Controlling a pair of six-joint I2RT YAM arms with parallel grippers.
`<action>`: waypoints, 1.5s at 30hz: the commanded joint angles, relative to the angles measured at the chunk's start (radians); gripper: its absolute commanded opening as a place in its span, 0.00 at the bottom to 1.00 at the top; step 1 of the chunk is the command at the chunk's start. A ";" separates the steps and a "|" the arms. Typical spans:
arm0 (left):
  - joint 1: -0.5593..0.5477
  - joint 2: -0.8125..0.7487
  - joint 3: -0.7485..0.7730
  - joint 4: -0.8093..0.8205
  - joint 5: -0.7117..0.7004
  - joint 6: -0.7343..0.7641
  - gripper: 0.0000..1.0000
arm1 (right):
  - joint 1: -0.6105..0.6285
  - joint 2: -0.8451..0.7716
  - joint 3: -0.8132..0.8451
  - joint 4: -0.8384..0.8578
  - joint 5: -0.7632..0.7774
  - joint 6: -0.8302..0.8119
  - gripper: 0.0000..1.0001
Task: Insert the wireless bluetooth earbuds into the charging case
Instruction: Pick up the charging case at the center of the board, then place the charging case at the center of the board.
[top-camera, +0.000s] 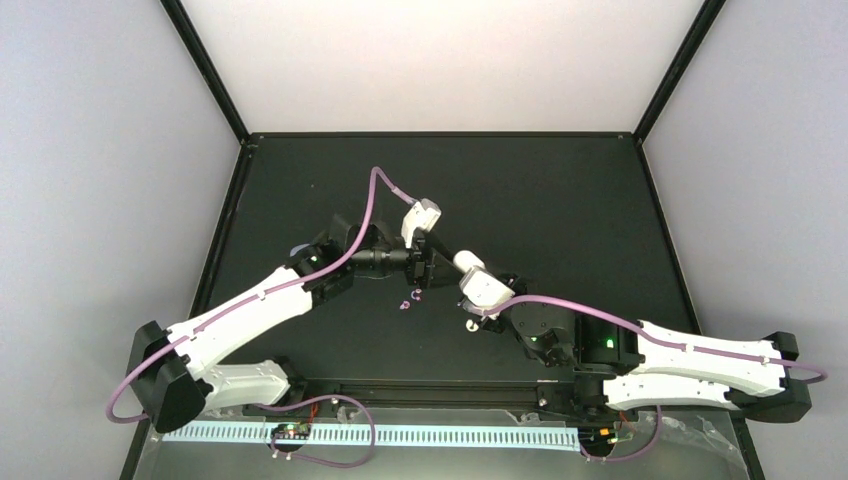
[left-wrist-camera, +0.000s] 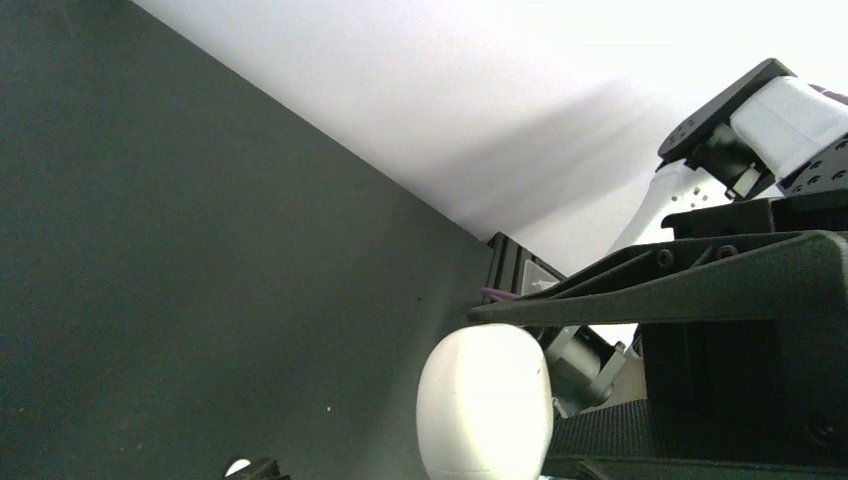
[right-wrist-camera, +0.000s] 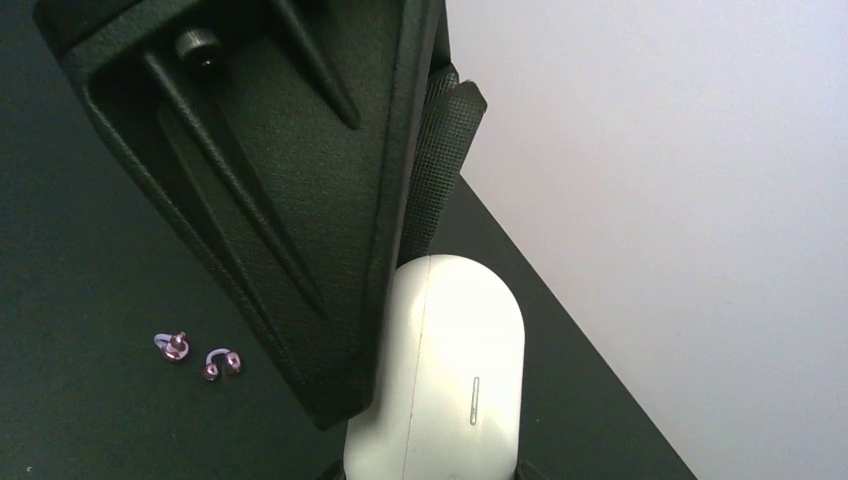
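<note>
Black table (top-camera: 560, 200), white walls around it. Towards its near edge, two wireless bluetooth earbuds (right-wrist-camera: 220, 362) lie side by side on the bare top, pink and curled, just apart. Just beyond them is one charging case (right-wrist-camera: 450, 380), lid closed. The right gripper (right-wrist-camera: 400, 400) appears clamped on it, fingers parted only by its thickness; the left gripper is at it too, but open wider.

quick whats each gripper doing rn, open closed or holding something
left gripper: at the case, but open.
right gripper: holding the case.
</note>
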 joint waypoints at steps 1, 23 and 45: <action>-0.010 0.016 0.062 0.063 0.037 -0.046 0.75 | 0.009 -0.014 -0.017 0.027 0.036 -0.002 0.35; 0.007 -0.294 -0.072 -0.156 -0.538 0.055 0.99 | -0.367 0.042 -0.035 -0.042 -0.151 0.561 0.37; 0.007 -0.459 -0.146 -0.340 -0.869 0.119 0.99 | -0.651 0.495 -0.128 0.077 -0.272 1.234 0.38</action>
